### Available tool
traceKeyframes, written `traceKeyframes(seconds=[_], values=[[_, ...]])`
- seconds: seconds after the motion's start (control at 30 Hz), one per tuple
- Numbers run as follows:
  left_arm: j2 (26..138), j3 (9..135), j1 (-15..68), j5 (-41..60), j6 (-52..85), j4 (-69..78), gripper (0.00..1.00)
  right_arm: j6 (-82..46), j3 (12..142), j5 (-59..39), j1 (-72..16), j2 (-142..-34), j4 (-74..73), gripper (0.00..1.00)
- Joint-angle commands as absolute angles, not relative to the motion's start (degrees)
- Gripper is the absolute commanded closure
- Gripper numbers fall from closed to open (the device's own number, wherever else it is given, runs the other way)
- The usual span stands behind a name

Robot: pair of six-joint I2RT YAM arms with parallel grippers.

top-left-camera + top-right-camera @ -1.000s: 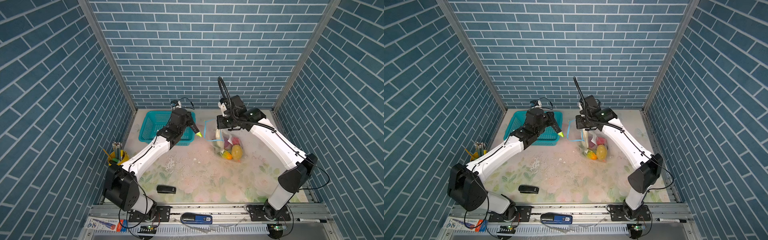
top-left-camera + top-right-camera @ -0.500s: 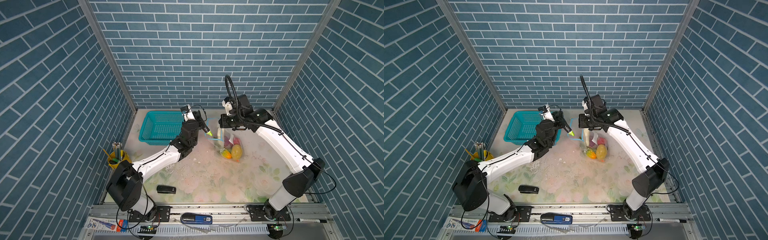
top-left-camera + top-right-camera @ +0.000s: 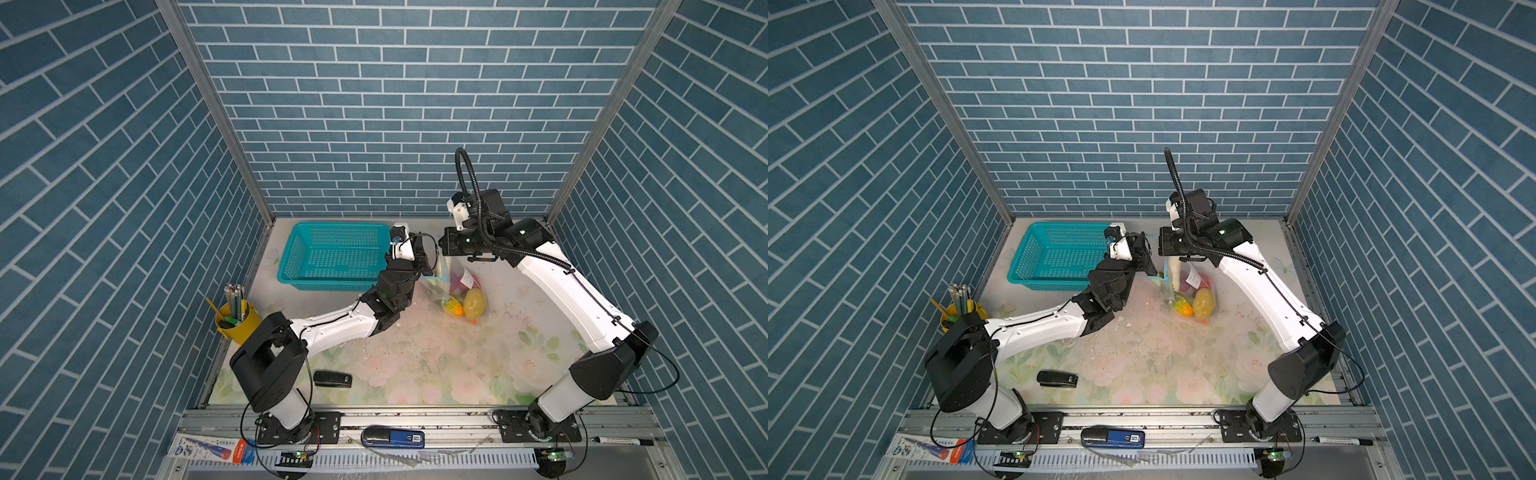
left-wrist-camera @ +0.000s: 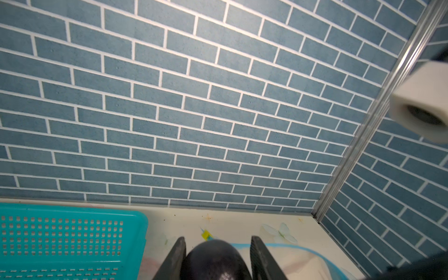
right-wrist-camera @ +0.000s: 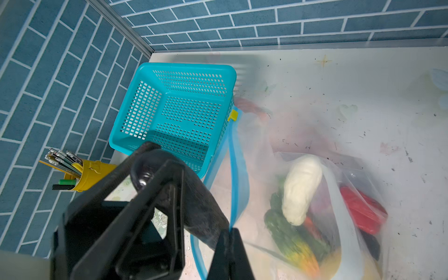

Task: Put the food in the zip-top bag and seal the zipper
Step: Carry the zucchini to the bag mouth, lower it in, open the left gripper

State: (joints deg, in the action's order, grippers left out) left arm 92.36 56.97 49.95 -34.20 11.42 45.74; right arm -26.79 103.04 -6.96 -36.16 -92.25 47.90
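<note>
Both wrist views show the left hand (image 4: 217, 240) clamping a dark eggplant (image 4: 215, 260), its long axis across the fingers (image 4: 178, 257) and its rounded end up. The zip-top bag (image 3: 461, 291) sits right of centre near the back edge of the counter, just right of the teal basket (image 3: 332, 257), with its mouth raised and its body slanting down toward the front edge. Only the right wrist view shows the right hand (image 5: 229, 232) pinched tight on the blue zipper (image 5: 232, 169).

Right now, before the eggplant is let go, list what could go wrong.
1. The left pincer grips the eggplant beside the zip-top bag's mouth; released off-centre, it may land outside.
2. The right pincer holds that mouth up only by the thin zipper; a bump could pull it free.
</note>
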Motion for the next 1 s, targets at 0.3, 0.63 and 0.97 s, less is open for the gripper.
traceKeyframes(seconds=[0.3,0.63,0.97], values=[[90.73,56.26,50.89,-30.38,5.10,45.45,0.36,-27.77,101.97,-8.26,-35.42,-90.08,45.62,1.00],[79.72,56.90,47.98,-25.43,15.84,23.75,0.21,-25.59,100.55,-8.29,-35.20,-88.56,45.79,1.00],[75.08,62.35,36.62,8.17,27.86,2.60,0.22,-20.08,98.55,-9.59,-34.58,-85.32,45.70,1.00]])
